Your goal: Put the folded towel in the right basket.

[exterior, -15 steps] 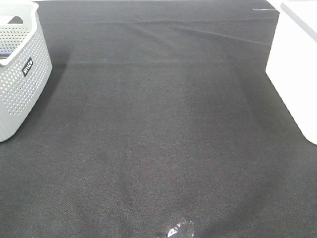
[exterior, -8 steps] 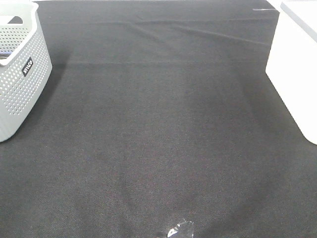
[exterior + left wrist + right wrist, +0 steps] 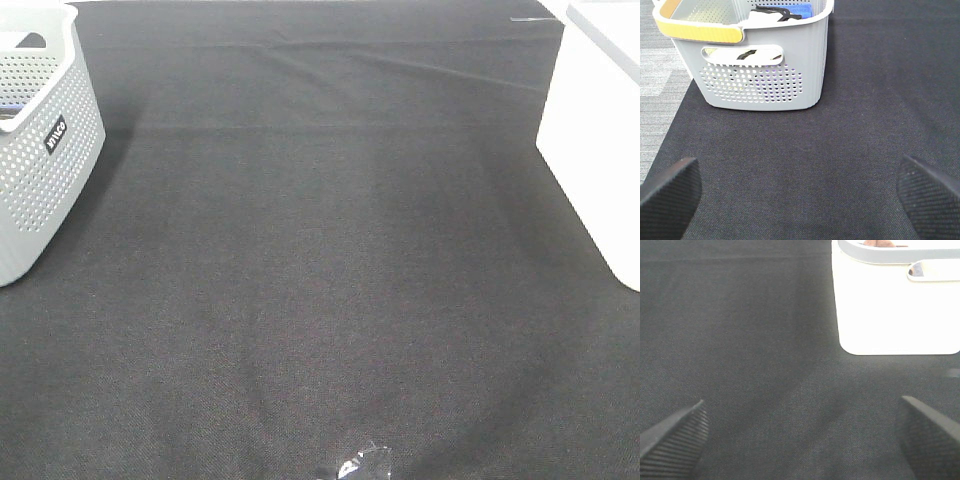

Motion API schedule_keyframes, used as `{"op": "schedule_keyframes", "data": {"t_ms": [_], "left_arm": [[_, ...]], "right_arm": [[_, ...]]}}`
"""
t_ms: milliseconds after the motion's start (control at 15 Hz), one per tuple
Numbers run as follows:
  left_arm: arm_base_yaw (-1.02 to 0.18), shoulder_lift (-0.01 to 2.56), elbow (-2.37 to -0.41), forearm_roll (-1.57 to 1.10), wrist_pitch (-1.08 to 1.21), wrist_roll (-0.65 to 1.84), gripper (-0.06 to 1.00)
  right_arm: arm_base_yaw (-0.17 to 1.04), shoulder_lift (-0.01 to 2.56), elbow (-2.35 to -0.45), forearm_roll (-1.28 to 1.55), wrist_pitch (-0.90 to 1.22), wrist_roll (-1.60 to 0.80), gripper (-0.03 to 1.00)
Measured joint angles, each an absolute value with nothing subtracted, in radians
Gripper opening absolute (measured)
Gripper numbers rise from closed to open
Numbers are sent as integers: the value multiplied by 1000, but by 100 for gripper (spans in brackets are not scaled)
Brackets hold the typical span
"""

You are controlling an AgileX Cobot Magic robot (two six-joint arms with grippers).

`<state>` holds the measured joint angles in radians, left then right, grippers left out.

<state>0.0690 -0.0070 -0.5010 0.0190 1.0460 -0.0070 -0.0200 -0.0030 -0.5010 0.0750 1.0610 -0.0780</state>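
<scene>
White right basket (image 3: 600,130) — smooth-walled, grey-rimmed, on black cloth (image 3: 320,260)

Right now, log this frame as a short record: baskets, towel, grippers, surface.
left basket: grey, perforated, holds dark and blue items
right basket: white, something brown inside
towel: not visible on the cloth
left gripper: open, empty, facing left basket
right gripper: open, empty, facing right basket
cloth: black, lightly creased
</scene>
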Motion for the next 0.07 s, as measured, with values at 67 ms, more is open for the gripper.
{"op": "schedule_keyframes", "data": {"t_ms": [67], "left_arm": [[69, -7, -501, 19, 1046, -7, 99]], "right_arm": [[-20, -3, -501, 75, 1061, -78, 98]]}}
